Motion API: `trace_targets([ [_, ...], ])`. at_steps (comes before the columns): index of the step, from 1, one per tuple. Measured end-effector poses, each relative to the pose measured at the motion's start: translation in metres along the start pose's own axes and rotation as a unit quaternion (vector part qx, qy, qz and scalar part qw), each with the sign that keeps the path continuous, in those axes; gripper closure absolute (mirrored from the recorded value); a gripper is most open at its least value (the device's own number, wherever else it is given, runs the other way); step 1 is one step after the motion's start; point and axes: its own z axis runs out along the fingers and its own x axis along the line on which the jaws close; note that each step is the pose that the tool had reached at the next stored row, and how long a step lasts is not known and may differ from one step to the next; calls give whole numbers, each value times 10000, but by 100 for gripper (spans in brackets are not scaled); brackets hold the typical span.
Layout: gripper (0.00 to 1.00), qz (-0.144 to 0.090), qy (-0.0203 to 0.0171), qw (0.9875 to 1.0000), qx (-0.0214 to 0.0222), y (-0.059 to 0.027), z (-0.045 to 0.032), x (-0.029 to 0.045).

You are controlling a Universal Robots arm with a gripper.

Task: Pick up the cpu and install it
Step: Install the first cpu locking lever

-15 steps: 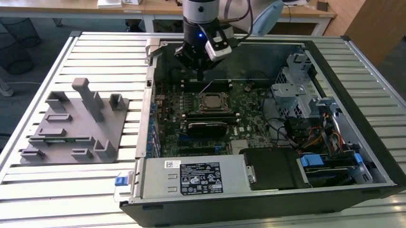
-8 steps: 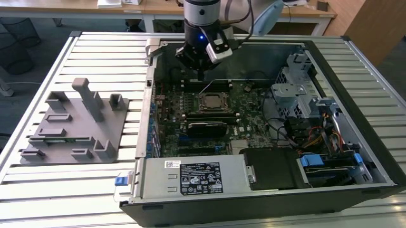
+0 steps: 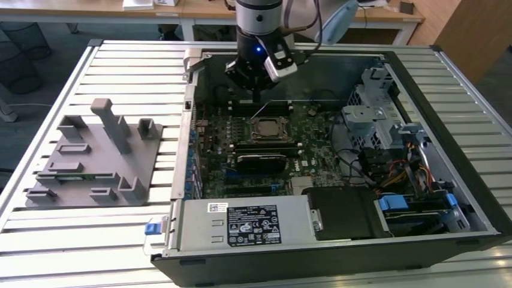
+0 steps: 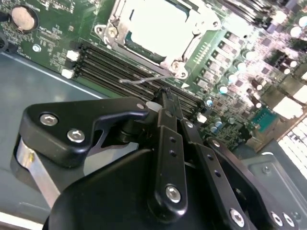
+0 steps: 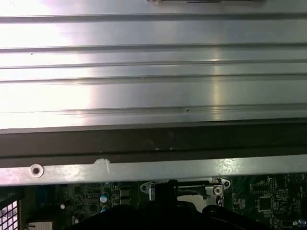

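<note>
Gripper (image 3: 254, 90) hung closed, holding nothing, at 12 o'clock of socket (image 3: 268, 129); cpu (image 4: 156, 26) already sat inside. Risk: fingers snagging the unlatched lever (image 4: 144, 80), shifting the chip.

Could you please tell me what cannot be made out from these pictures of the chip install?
- Whether the chip sits fully in its socket: too small in the exterior view, washed out by glare in the second wrist view.
- The gripper tips: the gripper's own black body crowds them in the second wrist view.
- The socket: cut off behind the gripper in the first wrist view.
</note>
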Motion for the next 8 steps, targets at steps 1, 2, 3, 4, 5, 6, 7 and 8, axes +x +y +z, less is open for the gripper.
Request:
trace_targets([
  [1, 89, -24, 1, 10000, -1, 0, 7, -11],
  [2, 89, -68, 2, 10000, -2, 0, 14, -17],
  [3, 89, -121, 4, 9999, -2, 0, 20, -20],
  [4, 89, -174, 7, 9998, -3, 0, 25, -23],
  [5, 89, -219, 8, 9998, -4, 0, 32, -30],
  [6, 89, -246, 9, 9997, -5, 0, 41, -40],
  [7, 89, -255, 10, 9997, -5, 2, 47, -52],
  [8, 89, -255, 10, 9997, -5, 3, 53, -65],
])
